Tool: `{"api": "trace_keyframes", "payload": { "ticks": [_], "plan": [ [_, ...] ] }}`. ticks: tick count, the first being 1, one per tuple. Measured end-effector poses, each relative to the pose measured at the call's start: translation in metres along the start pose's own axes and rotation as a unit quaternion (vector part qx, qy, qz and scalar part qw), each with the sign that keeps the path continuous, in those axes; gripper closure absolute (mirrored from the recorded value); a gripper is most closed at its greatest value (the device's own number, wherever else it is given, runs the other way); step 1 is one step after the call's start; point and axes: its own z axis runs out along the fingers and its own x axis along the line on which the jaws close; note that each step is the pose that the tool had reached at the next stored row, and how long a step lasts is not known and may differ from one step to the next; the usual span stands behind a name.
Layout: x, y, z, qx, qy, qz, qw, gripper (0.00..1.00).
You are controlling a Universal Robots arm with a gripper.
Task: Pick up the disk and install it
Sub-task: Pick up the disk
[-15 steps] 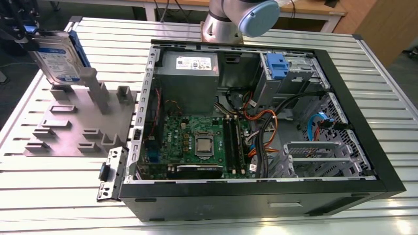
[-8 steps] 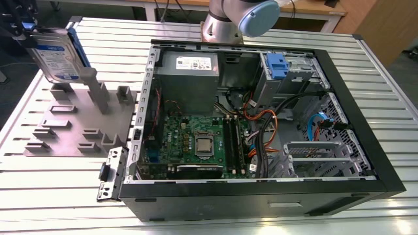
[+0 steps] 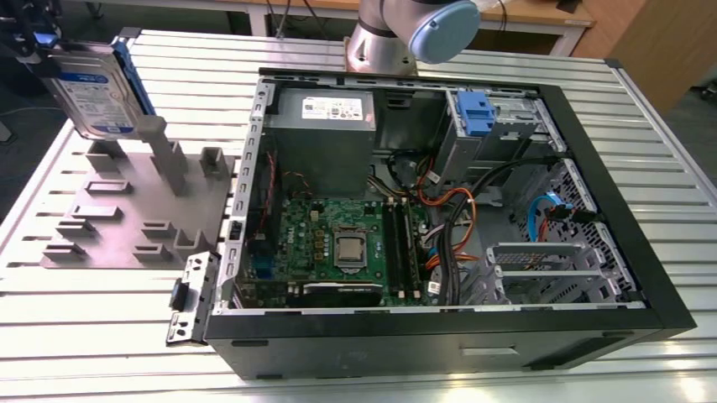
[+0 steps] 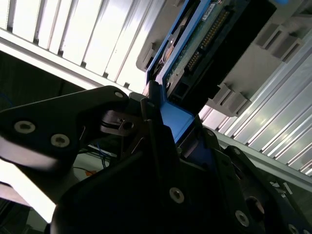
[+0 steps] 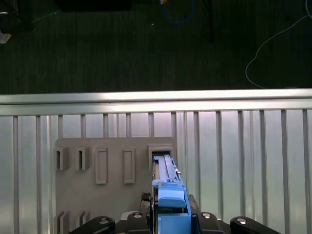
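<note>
Firmly, the black fingers (image 4: 153, 122) were closed on the flat silver hard disk with blue plastic side rails (image 3: 99, 88), which stood upright between them. Just beneath them lay a grey slotted holder plate (image 3: 107, 210) on the ribbed metal worktop (image 3: 672, 189). An open black computer case (image 3: 627, 243) sat well apart from them.

Disk (image 3: 99, 88): silver body, white-and-blue label facing the exterior view, blue side rail (image 3: 133, 71) along the edge toward that view's right. It stands on edge, near upright, over the far corner of the grey slotted rack (image 3: 112, 210).
</note>
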Motion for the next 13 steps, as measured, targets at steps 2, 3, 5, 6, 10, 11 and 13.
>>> {"api": "trace_keyframes", "payload": {
  "ticks": [2,3,5,6,10,11,13],
  "plan": [
    [0.0000,0.0000,-0.0006,0.0000,0.0000,0.000,1.00000,0.63],
    [0.0000,0.0000,-0.0008,0.0000,0.0000,0.000,1.00000,0.63],
    [0.0000,0.0000,-0.0015,-0.0001,0.0000,0.000,1.00000,0.63],
    [0.0000,0.0000,-0.0019,-0.0001,0.0000,0.000,1.00000,0.63],
    [-0.0001,0.0000,-0.0036,0.0000,0.0000,0.000,1.00000,0.63],
    [-0.0001,0.0000,-0.0040,0.0000,0.0000,0.000,1.00000,0.63],
    [-0.0001,0.0000,-0.0050,0.0000,0.0000,0.000,1.00000,0.63]
  ]
}}
